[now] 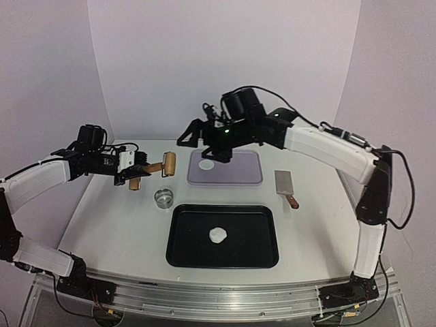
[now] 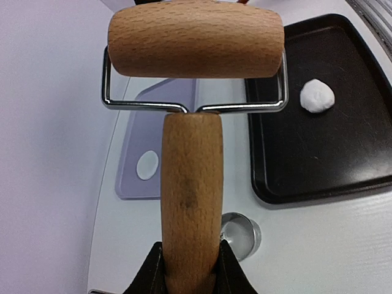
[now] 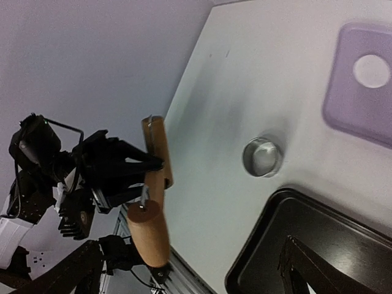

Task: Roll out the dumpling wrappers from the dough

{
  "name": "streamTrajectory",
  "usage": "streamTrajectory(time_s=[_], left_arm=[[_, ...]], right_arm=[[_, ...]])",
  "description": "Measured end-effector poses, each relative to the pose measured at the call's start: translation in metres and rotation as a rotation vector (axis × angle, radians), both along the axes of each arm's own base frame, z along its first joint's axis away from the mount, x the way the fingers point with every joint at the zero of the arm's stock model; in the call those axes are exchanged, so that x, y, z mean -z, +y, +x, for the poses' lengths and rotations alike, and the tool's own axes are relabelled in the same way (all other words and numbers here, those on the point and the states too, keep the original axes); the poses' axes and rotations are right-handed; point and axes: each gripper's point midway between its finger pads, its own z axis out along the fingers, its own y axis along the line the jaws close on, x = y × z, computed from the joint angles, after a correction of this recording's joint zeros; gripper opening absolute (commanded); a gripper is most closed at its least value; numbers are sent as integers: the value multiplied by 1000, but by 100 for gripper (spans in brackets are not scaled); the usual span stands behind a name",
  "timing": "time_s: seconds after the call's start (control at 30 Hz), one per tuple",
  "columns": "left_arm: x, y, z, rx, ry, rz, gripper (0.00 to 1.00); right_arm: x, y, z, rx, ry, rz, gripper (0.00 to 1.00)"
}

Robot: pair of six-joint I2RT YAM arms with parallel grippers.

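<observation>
One lump only: finding the dough (image 1: 218, 235) sitting near the middle of the black tray (image 1: 252, 245). Spotting one dumpling wrapper (image 1: 207, 164) on the purple mat (image 1: 238, 170) just beyond the tray's far edge. Clamping the rolling pin (image 2: 191, 184) by its handle in the left gripper's (image 2: 190, 272) narrowed jaws, up left of the tray, roller crosswise, dough lying rightward and below. Hanging the right gripper (image 1: 208, 146) wide open beyond that far edge; probably calling for the left arm.

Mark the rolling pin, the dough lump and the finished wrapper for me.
rolling pin (image 2: 191, 202), left wrist view, middle of its wooden handle.
dough (image 1: 218, 235), top external view, centre of the white lump.
dumpling wrapper (image 3: 372, 70), right wrist view, centre of the round white disc.
</observation>
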Motion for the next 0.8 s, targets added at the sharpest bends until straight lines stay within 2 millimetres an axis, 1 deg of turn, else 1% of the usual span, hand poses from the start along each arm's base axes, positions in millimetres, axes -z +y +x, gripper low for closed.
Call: streamTrajectory(time_s=[0.1,0.17,0.2,0.23,0.33,0.4,0.47,0.53,0.63,0.67,0.7,0.77,0.8], left_arm=[[-8,-17,4,-45,21,-38,0],[-12,-25,5,-64,31,-58,0],[-14,-29,6,-73,39,-70,0],[-16,-32,6,-84,50,-81,0],[-15,-33,12,-118,83,-101,0],[-14,-33,16,-133,91,-105,0],[-13,-34,16,-133,88,-104,0],[-17,-38,14,-118,70,-109,0],[-19,-44,12,-101,60,-114,0],[-19,-45,11,-98,60,-114,0],[-19,-45,10,-96,60,-114,0],[-20,-46,11,-96,56,-115,0],[-20,-46,11,-95,54,-115,0]], right_arm=[[13,44,-16,-89,38,14,98],[22,62,-24,-127,60,15,96],[25,67,-26,-136,68,15,94],[28,70,-27,-141,75,14,90],[33,70,-25,-140,91,8,72],[31,71,-23,-142,87,12,64],[28,73,-20,-143,85,21,60],[26,75,-17,-146,76,29,61],[29,77,-16,-150,79,28,60],[30,77,-16,-151,83,26,59],[33,78,-16,-152,86,24,55],[37,79,-15,-154,91,19,43],[40,79,-15,-154,93,16,40]])
